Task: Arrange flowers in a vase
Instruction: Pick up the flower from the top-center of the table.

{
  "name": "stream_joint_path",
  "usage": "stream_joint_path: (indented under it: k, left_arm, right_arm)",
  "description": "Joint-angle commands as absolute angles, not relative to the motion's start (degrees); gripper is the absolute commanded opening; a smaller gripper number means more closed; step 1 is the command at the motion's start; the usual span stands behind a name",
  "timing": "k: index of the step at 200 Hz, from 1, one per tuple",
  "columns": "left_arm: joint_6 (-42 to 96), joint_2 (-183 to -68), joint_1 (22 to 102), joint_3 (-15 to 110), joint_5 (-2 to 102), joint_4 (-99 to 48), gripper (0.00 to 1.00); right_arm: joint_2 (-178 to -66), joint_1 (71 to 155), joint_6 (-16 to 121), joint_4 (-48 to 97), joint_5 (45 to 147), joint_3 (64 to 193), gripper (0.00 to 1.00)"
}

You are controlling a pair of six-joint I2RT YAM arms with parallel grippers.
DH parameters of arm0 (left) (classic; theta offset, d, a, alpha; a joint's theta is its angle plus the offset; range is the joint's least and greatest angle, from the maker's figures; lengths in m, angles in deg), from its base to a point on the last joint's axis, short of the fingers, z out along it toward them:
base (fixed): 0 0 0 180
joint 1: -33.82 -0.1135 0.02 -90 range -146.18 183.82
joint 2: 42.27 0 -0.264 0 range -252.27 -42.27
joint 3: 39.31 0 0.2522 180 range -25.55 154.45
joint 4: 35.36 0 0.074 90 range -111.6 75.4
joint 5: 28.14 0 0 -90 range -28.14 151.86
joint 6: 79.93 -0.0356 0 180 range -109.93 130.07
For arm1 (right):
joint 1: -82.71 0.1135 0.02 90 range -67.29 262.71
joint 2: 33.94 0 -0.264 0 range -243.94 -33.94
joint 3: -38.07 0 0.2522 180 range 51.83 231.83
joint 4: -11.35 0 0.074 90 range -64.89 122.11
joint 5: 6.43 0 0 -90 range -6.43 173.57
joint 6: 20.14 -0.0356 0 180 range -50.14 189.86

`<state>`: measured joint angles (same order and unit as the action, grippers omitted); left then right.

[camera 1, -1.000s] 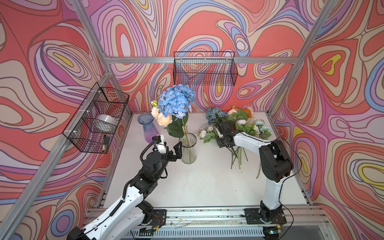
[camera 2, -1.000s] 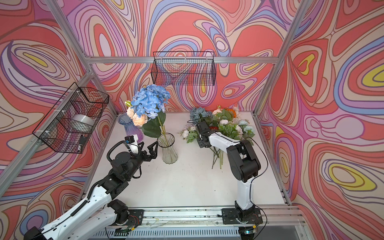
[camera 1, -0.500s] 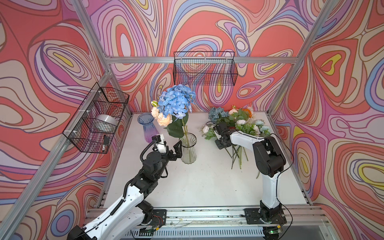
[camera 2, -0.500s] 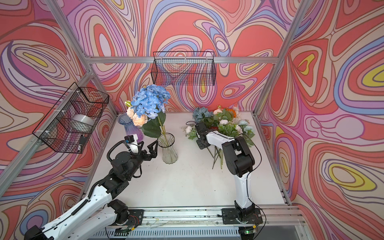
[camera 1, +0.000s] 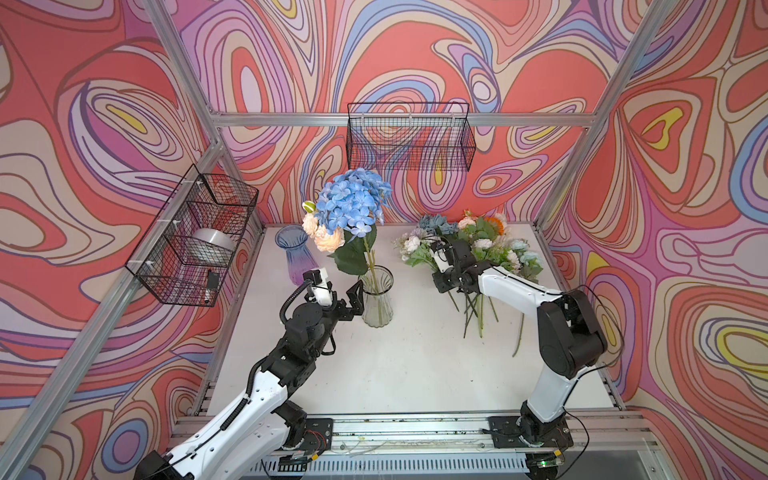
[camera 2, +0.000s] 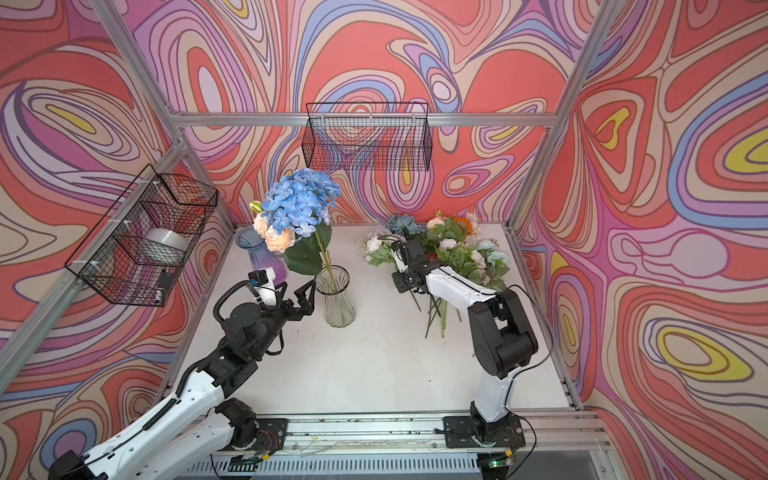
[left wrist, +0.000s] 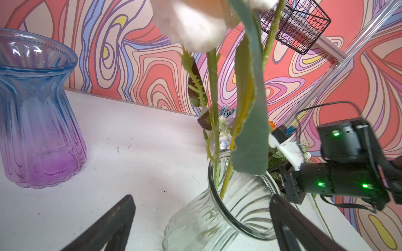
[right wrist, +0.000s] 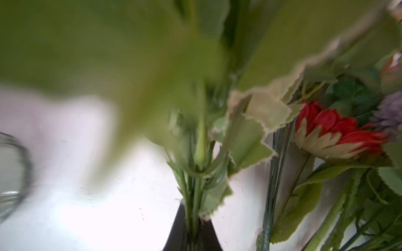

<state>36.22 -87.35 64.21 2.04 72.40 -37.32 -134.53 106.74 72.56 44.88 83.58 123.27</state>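
Note:
A clear glass vase [camera 1: 377, 300] [camera 2: 335, 298] [left wrist: 217, 219] stands mid-table and holds a blue hydrangea [camera 1: 353, 201] and peach roses [camera 1: 328, 239]. My left gripper [camera 1: 345, 291] [camera 2: 296, 289] [left wrist: 201, 202] is open just left of the vase, whose rim shows between the fingers. The other flowers [camera 1: 486, 245] [camera 2: 455, 245] lie in a heap at the back right. My right gripper [camera 1: 441, 284] [camera 2: 405, 284] [right wrist: 193, 226] is shut on the green stems [right wrist: 196, 191] of a sprig at the heap's left edge. A red sunflower [right wrist: 339, 134] lies beside it.
A blue-to-purple glass vase [camera 1: 297, 254] [camera 2: 259, 255] [left wrist: 37, 121] stands at the back left. One wire basket [camera 1: 409, 137] hangs on the back wall and another wire basket [camera 1: 195, 237] with a silver object hangs on the left wall. Loose stems [camera 1: 478, 309] trail forward from the heap.
My right gripper has closed on the sprig's stems and risen slightly with them. The left arm and the vase have not moved.

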Motion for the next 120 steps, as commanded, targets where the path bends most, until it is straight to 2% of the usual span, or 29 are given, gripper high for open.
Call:
stream_joint_path:
  k: [1,30,78,120]
  left_arm:
    - [35.73,-86.90,64.54,2.40,73.08,-39.73,0.99]
    - [35.30,-87.14,64.54,2.57,72.45,-40.49,0.99]
    - [34.09,-86.10,64.50,2.82,73.17,-39.79,0.99]
    - [34.15,-86.37,64.50,2.70,73.29,-40.46,0.99]
  right_arm:
    - [-128.99,106.51,67.15,31.15,93.46,119.35,0.00]
    - [-126.01,106.52,60.66,18.11,101.41,115.11,0.00]
    - [-120.02,106.54,53.29,-5.41,104.57,106.40,0.00]
    - [-116.08,106.69,49.09,-15.37,107.02,104.17,0.00]
